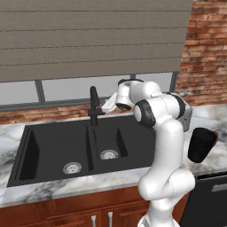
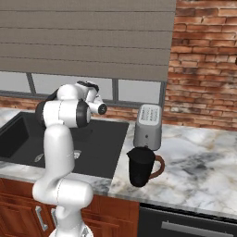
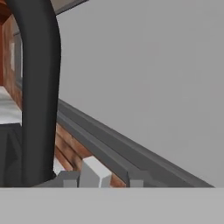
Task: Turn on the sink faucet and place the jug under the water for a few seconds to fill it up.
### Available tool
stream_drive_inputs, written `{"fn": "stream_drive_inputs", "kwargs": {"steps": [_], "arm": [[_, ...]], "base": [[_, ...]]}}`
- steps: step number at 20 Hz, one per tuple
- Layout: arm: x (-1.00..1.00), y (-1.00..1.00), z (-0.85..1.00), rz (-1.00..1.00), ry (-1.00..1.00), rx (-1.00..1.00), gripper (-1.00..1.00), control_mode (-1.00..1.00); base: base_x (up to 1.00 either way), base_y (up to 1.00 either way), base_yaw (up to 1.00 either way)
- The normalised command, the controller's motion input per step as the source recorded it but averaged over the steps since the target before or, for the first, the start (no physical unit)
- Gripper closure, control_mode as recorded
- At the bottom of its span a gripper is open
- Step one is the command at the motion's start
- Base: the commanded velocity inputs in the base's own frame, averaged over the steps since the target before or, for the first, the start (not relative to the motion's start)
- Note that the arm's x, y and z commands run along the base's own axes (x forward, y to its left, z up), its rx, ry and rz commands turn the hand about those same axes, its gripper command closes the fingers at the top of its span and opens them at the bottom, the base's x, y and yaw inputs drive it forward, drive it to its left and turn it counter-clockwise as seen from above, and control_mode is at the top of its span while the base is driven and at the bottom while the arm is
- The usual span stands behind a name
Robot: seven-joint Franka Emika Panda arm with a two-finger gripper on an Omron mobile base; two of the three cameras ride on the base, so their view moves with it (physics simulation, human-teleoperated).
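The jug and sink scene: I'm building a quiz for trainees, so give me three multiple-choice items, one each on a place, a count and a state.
1. Where does the jug stand?
A. in the left basin
B. on the counter in front of the toaster
C. on the window sill

2. How many round silver drains does the sink show?
A. one
B. two
C. three

3. Is water running from the sink faucet?
A. yes, a blue stream
B. no stream visible
C. the basin is overflowing

Answers: 1 B, the right base view shows it just before the toaster; 2 B, one per basin; 3 B, nothing falls below the spout.
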Motion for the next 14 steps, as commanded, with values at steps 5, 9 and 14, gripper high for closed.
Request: {"fn": "stream_drive_inputs", "kwargs": {"steps": [5,9,14], "arm": [[0.10,0.03,0.00,-0.09,0.01,0.00,1.00,-1.00],[0.15,-0.04,-0.01,-0.20,0.05,0.01,1.00,-1.00],[0.31,-0.15,-0.07,-0.24,0.11,0.03,1.00,-1.00]], "base": [[0.00,0.00,0.00],[0.00,0.00,0.00],[0.00,0.00,0.00]]}}
